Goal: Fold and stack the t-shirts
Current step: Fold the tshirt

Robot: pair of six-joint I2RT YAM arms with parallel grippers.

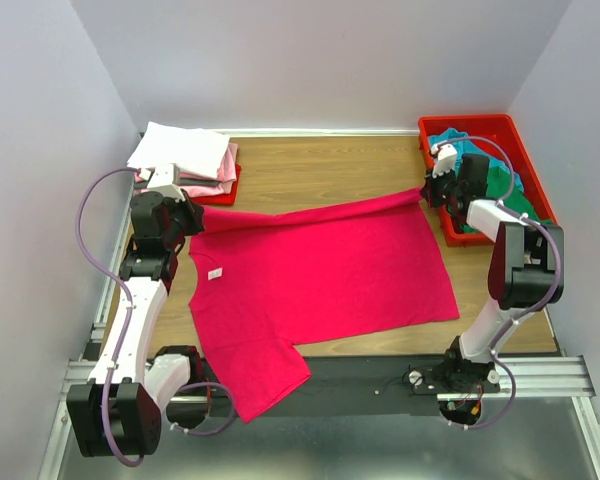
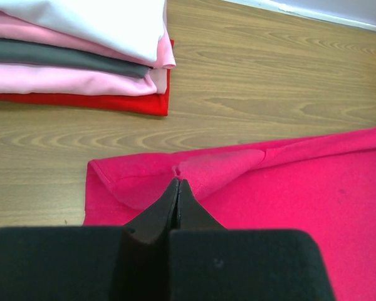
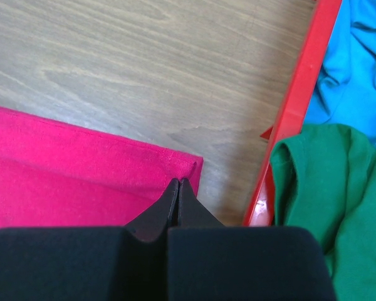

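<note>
Pinching is the word for both ends here. The left tool (image 2: 178,183) has its two fingers pressed flat together, and a small pucker of cloth gathers right at their tips, so I judge it closed on the shoulder-end corner of the crimson shirt (image 1: 320,275). The right tool (image 3: 178,183) is closed in the same way, its tips at the hem-end corner, where the seam wrinkles a little. The cloth between the pads is hidden in both wrist views.

Out from the left tool, the shirt runs away to its right and back underneath it. Out from the right tool, the shirt runs to its left and back underneath it. So the shirt's long axis lies straight from one tool to the other, collar end by the left and hem by the right. The held far edge is a narrow strip turned over onto the body. The rest lies flat on the desk (image 1: 320,170) on the base side of both tools. The neck label (image 1: 215,272) faces up, and the near sleeve hangs over the desk's near edge.

Each arm is nearest its own corner, so neither needs to cross. The next move probably opens the right tool to let go of its corner, and the left tool soon after, as the strip is already folded over.

Ahead and left of the left tool stands the folded stack (image 2: 81,56). To the right of the right tool, the red tray (image 3: 294,106) holds a green shirt (image 3: 319,188) and a teal shirt (image 3: 357,56).
</note>
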